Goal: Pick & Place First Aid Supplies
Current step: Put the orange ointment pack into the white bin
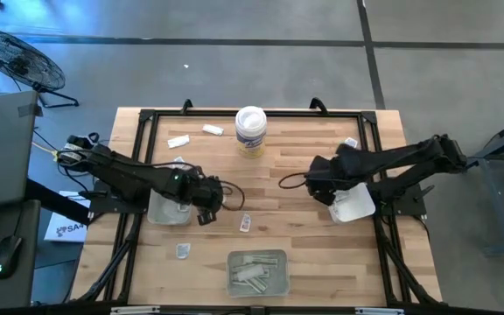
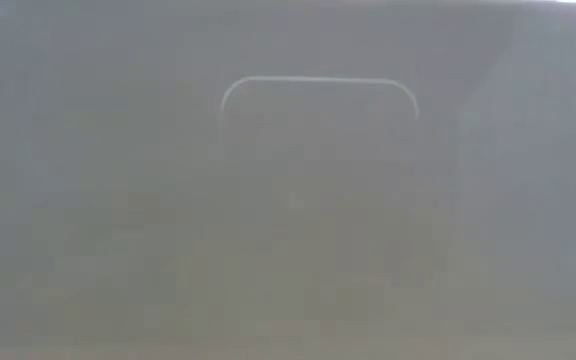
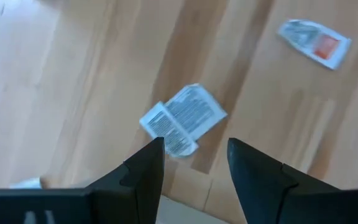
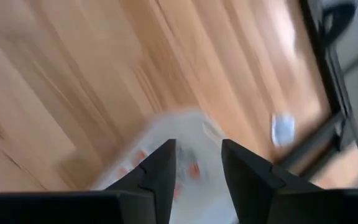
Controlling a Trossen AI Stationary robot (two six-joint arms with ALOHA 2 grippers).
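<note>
You have the task partly done. The front tray [image 1: 256,271], nearest you from the white tub [image 1: 250,131], already holds several packets; loose packets [image 1: 245,224] remain between tub and tray, and more [image 1: 178,141] lie beside the tub. Your left tool [image 3: 194,165] hangs open and empty over a printed packet [image 3: 184,119]. Your right tool [image 4: 197,163], jaws parted, holds nothing above the right tray [image 1: 353,206]. No print is legible.
</note>
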